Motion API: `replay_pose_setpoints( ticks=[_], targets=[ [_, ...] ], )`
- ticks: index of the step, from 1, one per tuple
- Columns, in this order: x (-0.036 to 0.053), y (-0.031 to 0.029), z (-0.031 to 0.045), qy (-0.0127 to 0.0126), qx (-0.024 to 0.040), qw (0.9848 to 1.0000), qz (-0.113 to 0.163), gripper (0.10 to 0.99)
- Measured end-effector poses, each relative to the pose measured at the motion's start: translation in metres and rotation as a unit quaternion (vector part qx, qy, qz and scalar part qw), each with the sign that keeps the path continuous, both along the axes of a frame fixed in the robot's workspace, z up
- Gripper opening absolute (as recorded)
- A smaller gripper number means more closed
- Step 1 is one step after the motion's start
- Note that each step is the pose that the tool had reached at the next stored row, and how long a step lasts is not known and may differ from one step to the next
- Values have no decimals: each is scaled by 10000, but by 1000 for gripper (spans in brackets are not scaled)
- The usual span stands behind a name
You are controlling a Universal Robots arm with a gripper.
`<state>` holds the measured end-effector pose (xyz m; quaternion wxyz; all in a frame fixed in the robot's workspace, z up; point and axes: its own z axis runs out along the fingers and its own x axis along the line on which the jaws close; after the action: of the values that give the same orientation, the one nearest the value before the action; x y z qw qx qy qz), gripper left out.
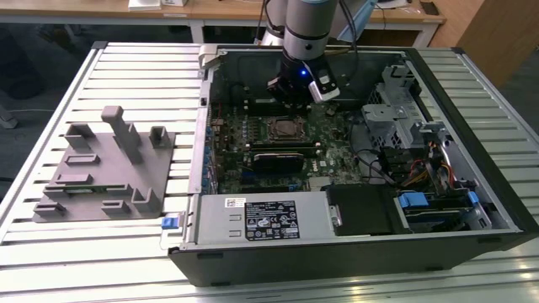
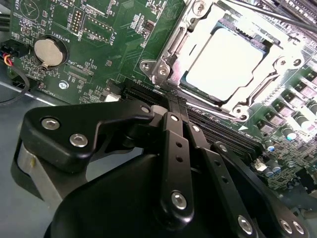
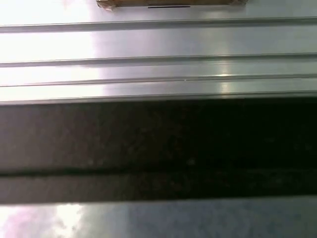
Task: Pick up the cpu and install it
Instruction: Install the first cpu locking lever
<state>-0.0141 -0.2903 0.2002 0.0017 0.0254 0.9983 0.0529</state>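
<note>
Fingers [image 2: 171, 106] closed and empty, one cpu [image 2: 225, 62] seated in socket [image 2: 163, 67]

The exterior view looks down at my arm [image 1: 305, 38] over the open case [image 1: 354, 252] from its near side. My second wrist view peers closely past my linkage at the socket [image 2: 225, 62], shared with the exterior view. My first wrist view faces ribbed table [image 3: 158, 49].

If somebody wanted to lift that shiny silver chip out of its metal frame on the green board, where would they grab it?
Probably by two opposite edges of the cpu, coming straight down from above. It lies flat in the socket frame, whose metal rises close around it, so a sideways approach looks blocked, and its top is smooth with nothing to pinch.
</note>
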Motion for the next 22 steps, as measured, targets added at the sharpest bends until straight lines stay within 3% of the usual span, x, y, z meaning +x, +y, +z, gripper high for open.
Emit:
replay_pose_setpoints(
  ticks=[22],
  targets=[
    [1,0,16,0,-8,10000,1,106]
  ],
)
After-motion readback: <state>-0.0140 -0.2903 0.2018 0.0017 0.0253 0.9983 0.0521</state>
